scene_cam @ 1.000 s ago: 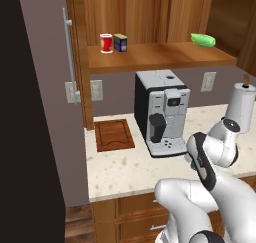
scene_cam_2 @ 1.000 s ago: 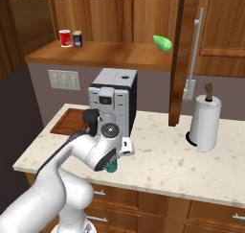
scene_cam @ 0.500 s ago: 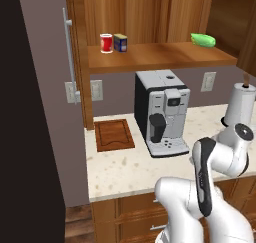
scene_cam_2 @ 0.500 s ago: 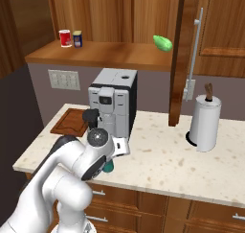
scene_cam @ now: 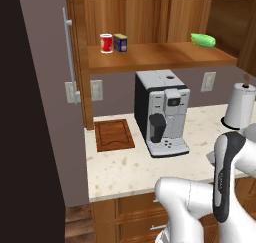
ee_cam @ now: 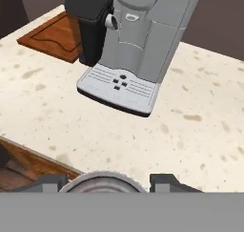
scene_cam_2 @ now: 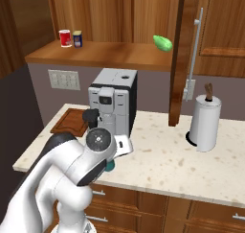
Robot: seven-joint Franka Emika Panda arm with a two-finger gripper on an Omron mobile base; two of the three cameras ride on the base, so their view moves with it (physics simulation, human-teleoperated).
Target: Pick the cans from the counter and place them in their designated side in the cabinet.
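Left base view: blue can (scene_cam: 120,42) sat on the cabinet shelf (scene_cam: 160,57) beside a red can (scene_cam: 106,43), already stowed. Right base view: teal can (scene_cam_2: 110,166) peeked under the arm. Hand view: gripper (ee_cam: 106,183) clamped its grey lid for carrying over the counter (ee_cam: 143,135).

Our white arm (scene_cam_2: 72,174) folds low at the lower left of the right base view. At the hand view's bottom edge our end effector (ee_cam: 104,182) clasps a grey-lidded can (ee_cam: 102,184).
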